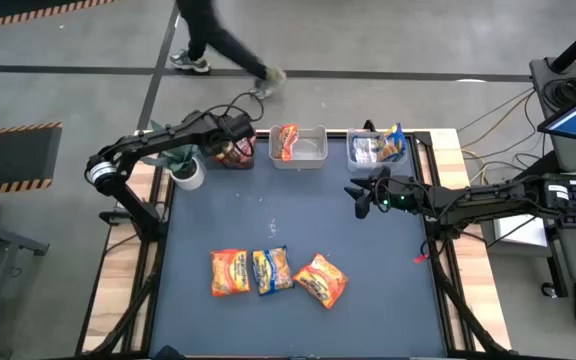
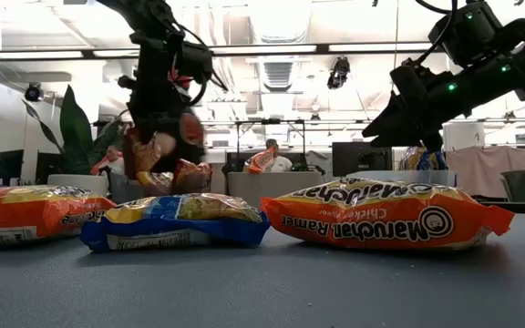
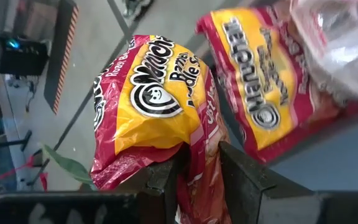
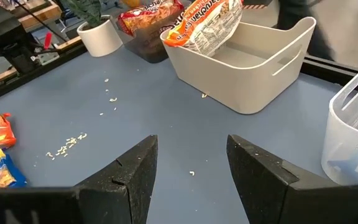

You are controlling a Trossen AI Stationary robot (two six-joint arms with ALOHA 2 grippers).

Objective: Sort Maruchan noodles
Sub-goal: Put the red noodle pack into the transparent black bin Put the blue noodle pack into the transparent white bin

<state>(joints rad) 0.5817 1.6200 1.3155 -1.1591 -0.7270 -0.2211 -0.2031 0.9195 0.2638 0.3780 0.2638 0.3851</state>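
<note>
Three packets lie in a loose row at the near end of the counter, well apart from both tools: an orange packet, a blue-and-yellow packet touching it, and a second orange packet just beside that, tilted; in the low view the last one shows its Maruchan Ramen print upside down. At the far edge, the left tool is clenched on a dark red packet, its two dark fingers pinching the packet's upper edge so the packet hangs below them. Just beyond this tool sits another dark red packet in the leftmost bin; whether the held packet touches it cannot be told. A white pot with a green plant stands just beside the left tool, on its outer side. The middle bin, pale and open-topped, holds an orange packet leaning against its wall, between the two tools. The right tool hangs above bare counter with its jaws apart and nothing between them, near the third bin, a clear one holding blue-and-yellow packets. Small crumbs are scattered on the counter ahead of the right tool. Beyond the counter a person's legs cross the floor.
</note>
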